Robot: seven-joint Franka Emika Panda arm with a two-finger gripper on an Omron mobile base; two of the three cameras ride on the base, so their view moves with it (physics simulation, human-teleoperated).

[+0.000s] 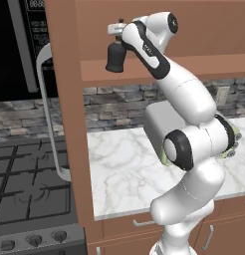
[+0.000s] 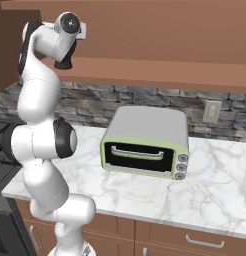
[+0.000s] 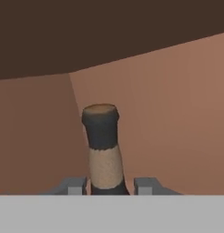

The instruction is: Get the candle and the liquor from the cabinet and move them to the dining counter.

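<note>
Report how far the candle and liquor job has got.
Done: nothing delivered yet. In hand: nothing yet; the open claw is around the liquor, its body still on the cabinet shelf. Left: grip the liquor and carry it to the dining counter, then move the candle.

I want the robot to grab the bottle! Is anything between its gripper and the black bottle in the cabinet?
Nothing visible. In the hand view the small black liquor bottle with its dark stopper stands right between the two fingertips of the gripper, inside the brown wooden cabinet.
</note>
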